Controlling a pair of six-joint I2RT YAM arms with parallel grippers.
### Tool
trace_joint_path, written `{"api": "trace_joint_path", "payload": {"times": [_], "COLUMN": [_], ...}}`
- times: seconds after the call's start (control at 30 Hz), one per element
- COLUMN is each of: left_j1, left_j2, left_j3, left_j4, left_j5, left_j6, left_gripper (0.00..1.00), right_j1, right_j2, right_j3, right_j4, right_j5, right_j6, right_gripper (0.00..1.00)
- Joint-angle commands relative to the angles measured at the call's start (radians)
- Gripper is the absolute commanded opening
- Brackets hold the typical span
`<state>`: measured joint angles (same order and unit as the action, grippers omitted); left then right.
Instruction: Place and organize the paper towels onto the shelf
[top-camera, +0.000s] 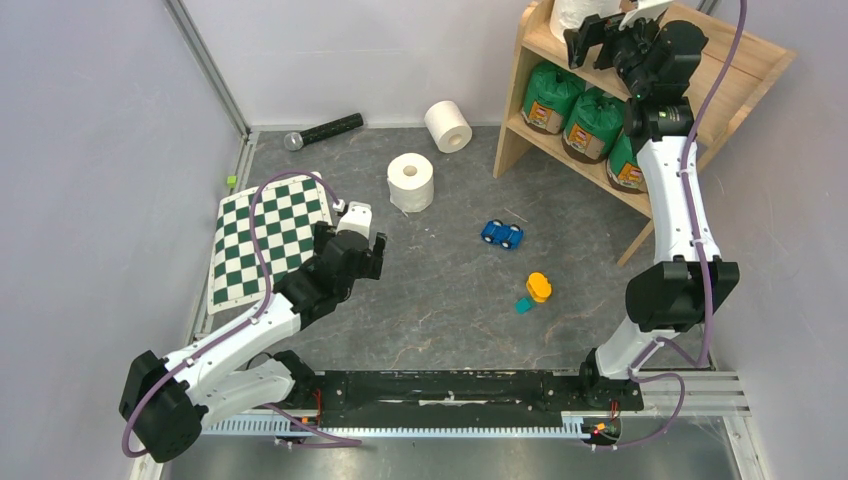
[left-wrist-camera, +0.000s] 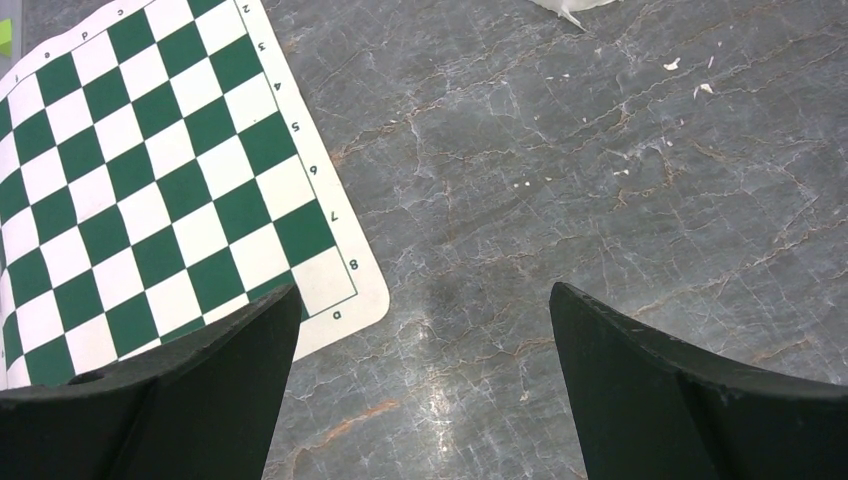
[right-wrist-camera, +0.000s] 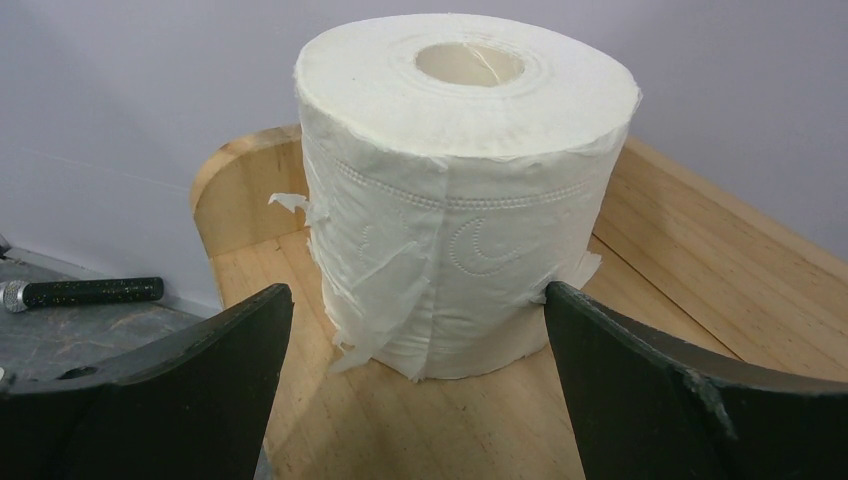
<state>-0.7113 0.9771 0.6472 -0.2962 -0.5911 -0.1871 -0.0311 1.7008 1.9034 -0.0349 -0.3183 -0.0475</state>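
- Six to count in all, and four of them are on the shelf (top-camera: 745, 62); that wooden unit stands at the far right of the bench (top-camera: 450, 310)
- One bare white roll (right-wrist-camera: 465, 190) stands upright on the shelf's top tier, hollow core facing up; torn flaps hang loose down its side
- Right tool (right-wrist-camera: 417, 290) is up at that same top tier, released and spread wide; the roll sits just ahead between the two dark fingers, and neither one visibly presses it
- Three green-wrapped rolls (top-camera: 592, 122) stand in a row on the shelf's lower tier, orange-white labels facing out; the one at the right end is partly hidden behind the right arm
- Two more bare ones are off the shelf, on the bench to its left; the nearer roll (top-camera: 448, 125) is close by the shelf's left side panel; the farther roll (top-camera: 411, 182) is a little further out
- Left tool (left-wrist-camera: 422, 292) is released too, nothing between its fingers; it hangs over bare bench well left of the shelf, by a corner of the checkerboard mat (left-wrist-camera: 150, 180)
- Black microphone (top-camera: 322, 131) lies far left of the shelf, near the back wall; a blue toy car (top-camera: 502, 234) and an orange piece (top-camera: 538, 287) sit on the bench out in front of the shelf
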Motion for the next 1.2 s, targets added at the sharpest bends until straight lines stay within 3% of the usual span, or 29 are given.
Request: {"api": "trace_joint_path", "payload": {"times": [0.0, 0.3, 0.4, 0.7, 0.9, 1.17], "left_j1": [0.001, 0.001, 0.002, 0.035, 0.141, 0.247], "left_j2": [0.000, 0.006, 0.053, 0.301, 0.510, 0.799], "left_j3": [0.012, 0.055, 0.094, 0.321, 0.549, 0.872], "left_j4": [0.044, 0.039, 0.044, 0.045, -0.023, -0.161], "left_j5": [0.013, 0.029, 0.042, 0.074, 0.186, 0.237], "left_j6": [0.038, 0.014, 0.002, -0.008, -0.061, -0.140], "left_gripper": [1.00, 1.00, 1.00, 0.99, 0.95, 0.92], "right_j1": [0.004, 0.005, 0.004, 0.012, 0.095, 0.144], "right_j2": [-0.031, -0.346, -0.502, -0.808, -0.910, -1.046], "right_j3": [0.003, -0.308, -0.515, -0.927, -1.057, -1.198], "right_j4": [0.006, 0.026, 0.122, 0.209, 0.072, -0.076], "right_j5": [-0.003, 0.181, 0.158, -0.041, -0.061, -0.059], "right_j6": [-0.011, -0.042, -0.009, 0.176, 0.118, 0.087], "right_gripper": [0.98, 0.98, 0.98, 0.98, 0.98, 0.98]}}
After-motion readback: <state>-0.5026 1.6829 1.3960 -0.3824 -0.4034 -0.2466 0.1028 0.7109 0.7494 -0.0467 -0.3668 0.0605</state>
